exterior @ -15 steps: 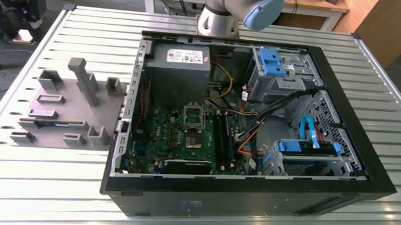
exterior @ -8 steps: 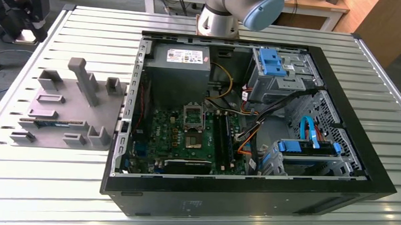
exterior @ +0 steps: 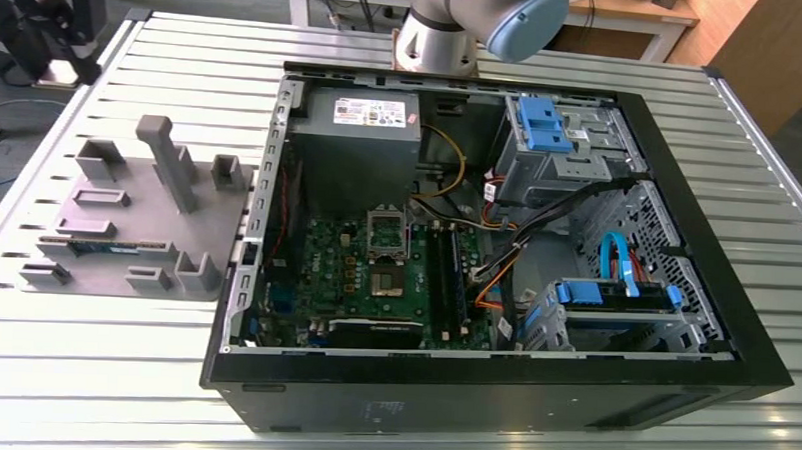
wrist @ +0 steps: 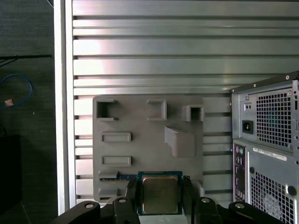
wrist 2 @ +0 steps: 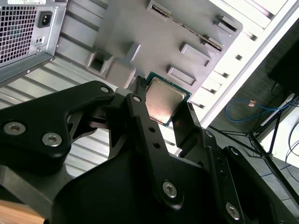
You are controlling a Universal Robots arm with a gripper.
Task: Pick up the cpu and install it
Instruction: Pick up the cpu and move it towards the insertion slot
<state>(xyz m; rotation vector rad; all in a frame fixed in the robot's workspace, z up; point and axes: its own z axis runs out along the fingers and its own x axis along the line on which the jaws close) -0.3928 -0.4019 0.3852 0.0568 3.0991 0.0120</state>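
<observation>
In the exterior view the grey tray [exterior: 112,270] is sitting on the worktop [exterior: 89,374] at the exterior view's left, with the open computer case [exterior: 502,389] to its right. In the first wrist view the end effector [wrist: 160,196] is clamping the cpu [wrist: 160,191] by two opposite edges, clear above the tray. Pickup is looking complete. Seating the cpu in the board's socket [exterior: 388,277] is not yet done.

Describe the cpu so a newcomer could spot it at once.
Start at the grey moulded tray beside the open computer case. In front of it in the first wrist view, the gripper clamps the cpu: a small flat square with a shiny silver-grey top and green rim, unlike the long thin memory stick in the tray.
</observation>
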